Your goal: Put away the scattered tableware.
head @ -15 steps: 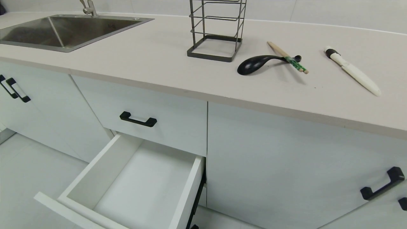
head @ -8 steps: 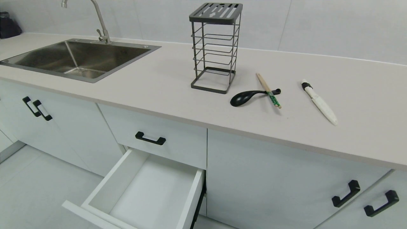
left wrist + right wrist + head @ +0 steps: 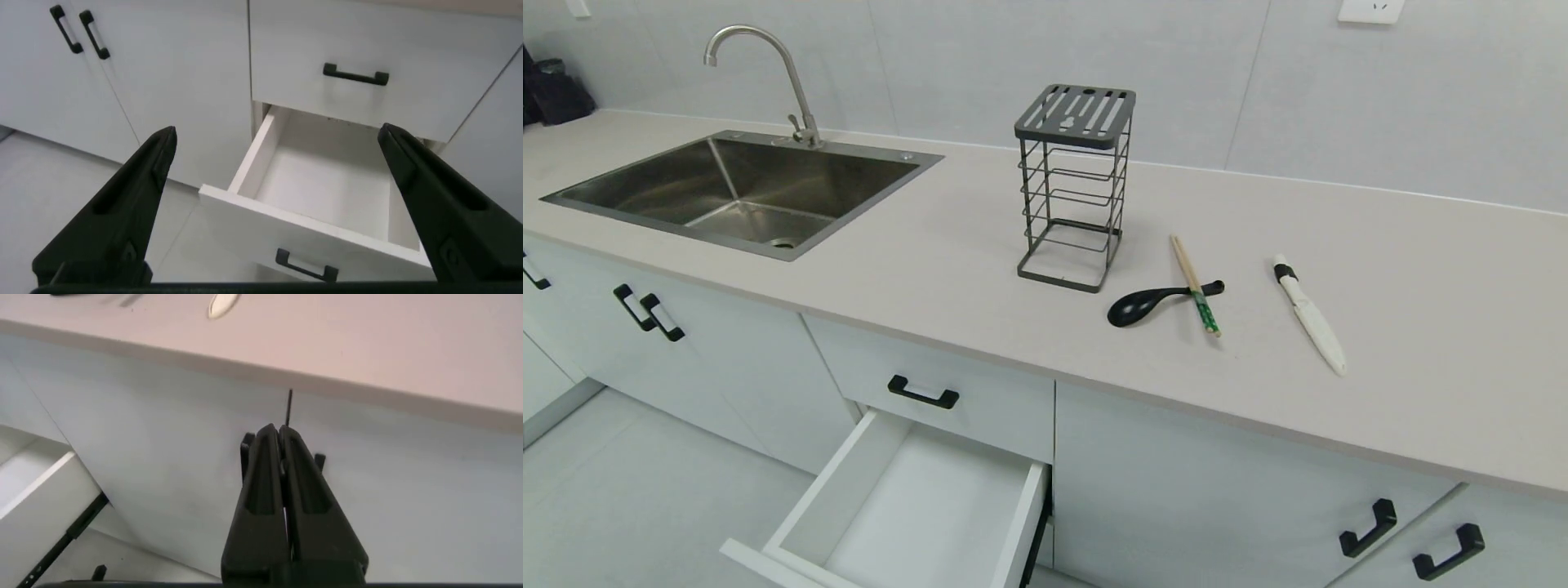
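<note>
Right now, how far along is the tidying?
Done: the white lower drawer is pulled open. In hand: nothing; the left gripper is open, the right gripper shut. Left: the black curved spoon, wooden chopsticks and white knife lie on the beige counter.

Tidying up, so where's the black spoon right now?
In the head view the black spoon lies on the countertop, just right of the wire rack, its handle crossing the chopsticks.
</note>
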